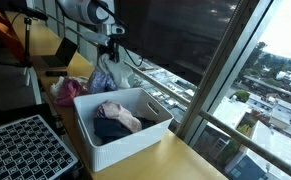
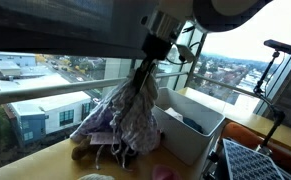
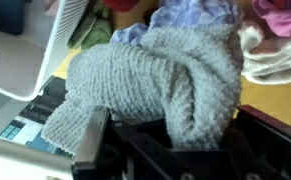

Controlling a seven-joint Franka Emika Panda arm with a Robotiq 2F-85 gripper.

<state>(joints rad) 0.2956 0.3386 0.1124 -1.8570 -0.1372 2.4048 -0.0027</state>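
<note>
had the gripper (image 2: 147, 66) pinched fully closed on the top of a grey knit cloth (image 2: 133, 110), bunched between the fingers in the wrist view. hung the cloth over a heap of clothes (image 1: 70, 90) on the wooden table (image 2: 40, 165), just left of the white bin (image 2: 190, 135), near the window (image 1: 185, 40).
</note>
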